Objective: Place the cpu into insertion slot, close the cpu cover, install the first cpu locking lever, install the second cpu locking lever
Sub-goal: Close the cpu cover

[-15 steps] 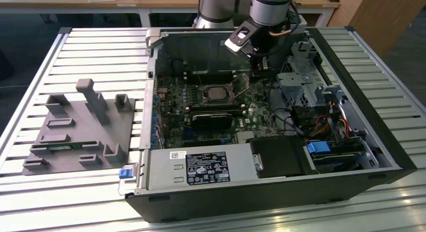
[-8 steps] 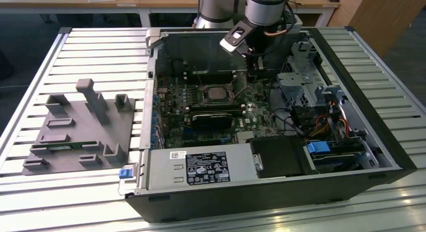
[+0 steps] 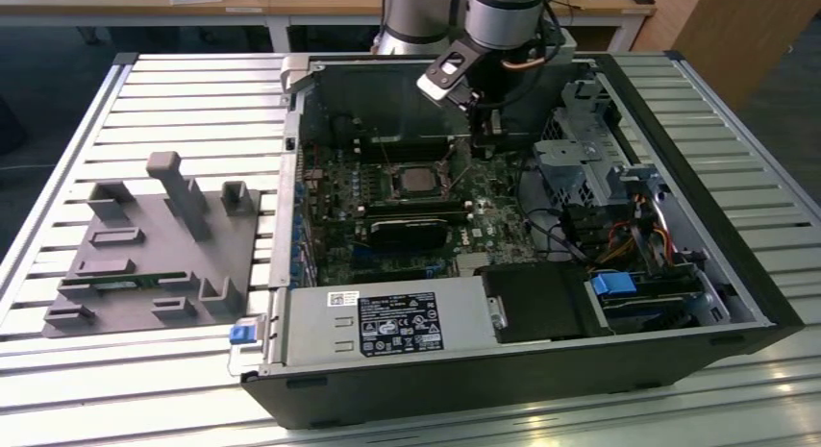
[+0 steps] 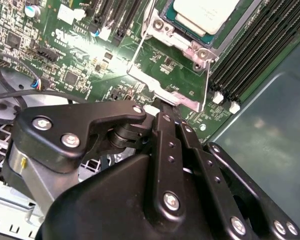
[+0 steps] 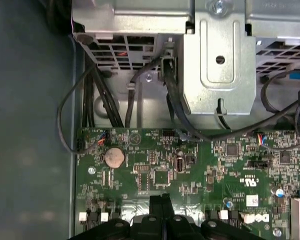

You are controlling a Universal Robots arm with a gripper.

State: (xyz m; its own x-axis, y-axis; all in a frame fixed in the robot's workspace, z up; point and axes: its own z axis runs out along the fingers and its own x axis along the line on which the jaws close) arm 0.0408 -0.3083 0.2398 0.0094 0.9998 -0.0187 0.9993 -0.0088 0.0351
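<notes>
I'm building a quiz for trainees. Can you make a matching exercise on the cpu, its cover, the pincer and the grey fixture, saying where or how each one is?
Things:
1. cpu
2. cpu cover
3. pincer
4. grey fixture

Places or states:
a. on the slatted table, outside the computer case
b. tip at the cover's edge
c. lying flat, silver top up
d. swung open, off the cpu

Pairs: 1-c, 2-d, 3-b, 4-a

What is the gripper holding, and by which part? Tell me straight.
Nothing is clearly held. In the second wrist view the gripper is shut, its tips at the edge of the raised cpu cover; whether they pinch it cannot be told.
</notes>
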